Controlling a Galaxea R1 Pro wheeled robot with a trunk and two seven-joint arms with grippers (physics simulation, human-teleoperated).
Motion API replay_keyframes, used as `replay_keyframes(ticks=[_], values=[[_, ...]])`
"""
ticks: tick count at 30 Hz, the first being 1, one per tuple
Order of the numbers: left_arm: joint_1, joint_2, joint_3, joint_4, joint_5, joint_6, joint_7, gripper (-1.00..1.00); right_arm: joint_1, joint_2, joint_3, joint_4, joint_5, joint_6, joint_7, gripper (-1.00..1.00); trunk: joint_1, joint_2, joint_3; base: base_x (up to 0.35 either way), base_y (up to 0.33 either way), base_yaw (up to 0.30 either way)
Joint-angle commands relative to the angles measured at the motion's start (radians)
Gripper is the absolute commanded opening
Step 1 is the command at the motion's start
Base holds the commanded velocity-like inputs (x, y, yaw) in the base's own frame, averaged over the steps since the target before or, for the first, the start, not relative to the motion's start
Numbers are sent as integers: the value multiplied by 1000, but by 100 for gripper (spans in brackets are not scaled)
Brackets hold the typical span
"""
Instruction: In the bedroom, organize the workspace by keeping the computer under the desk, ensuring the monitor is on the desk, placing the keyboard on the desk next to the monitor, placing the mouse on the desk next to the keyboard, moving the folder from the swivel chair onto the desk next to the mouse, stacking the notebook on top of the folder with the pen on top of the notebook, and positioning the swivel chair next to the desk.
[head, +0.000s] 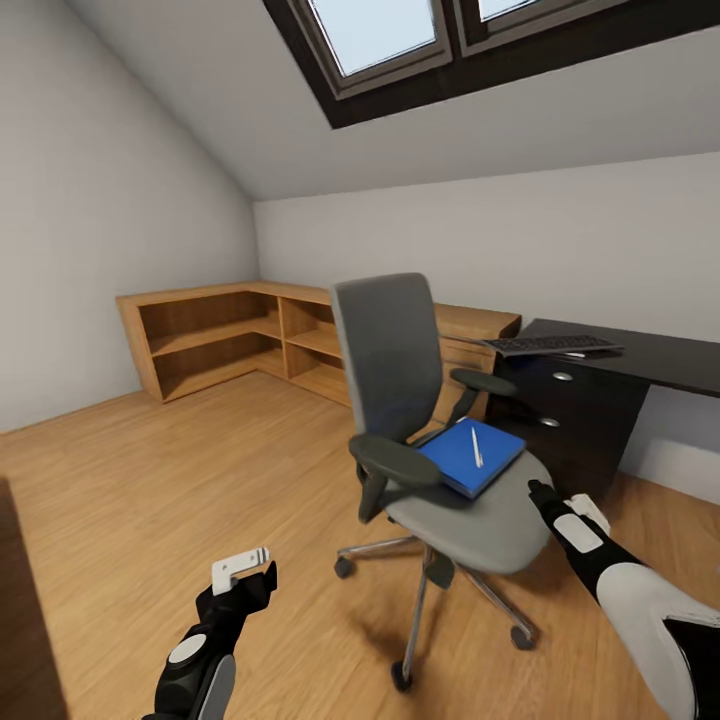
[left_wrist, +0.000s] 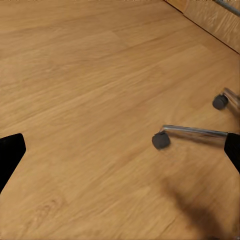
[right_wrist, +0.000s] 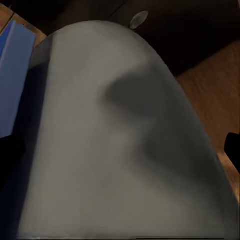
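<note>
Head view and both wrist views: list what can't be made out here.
- Desk: head view, cut off by the right edge, so any monitor or mouse is unknowable.
- Under the blue folder and pen: a notebook can't be told apart.
- Keyboard: too small for detail.

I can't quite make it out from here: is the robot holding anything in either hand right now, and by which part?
Nothing is held. The left gripper hangs over bare floor; the right gripper sits at the swivel chair seat's edge, jaws apart.
</note>
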Motion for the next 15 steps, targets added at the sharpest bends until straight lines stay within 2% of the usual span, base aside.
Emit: replay_keyframes(ticks=[1, 5, 15], values=[[-1, 0, -2, -2, 11, 3, 9, 100, 0, 3, 0, 1, -24, -2, -2, 100, 0, 0, -1, 0, 0, 0], [-1, 1, -1, -2, 11, 3, 9, 100, 0, 3, -1, 2, -24, -2, -1, 100, 0, 0, -1, -52, 0, 0], [-1, 3, 1, -5, 11, 3, 10, 100, 0, 4, -2, 2, -24, -1, -1, 100, 0, 0, -1, -284, 0, 0]])
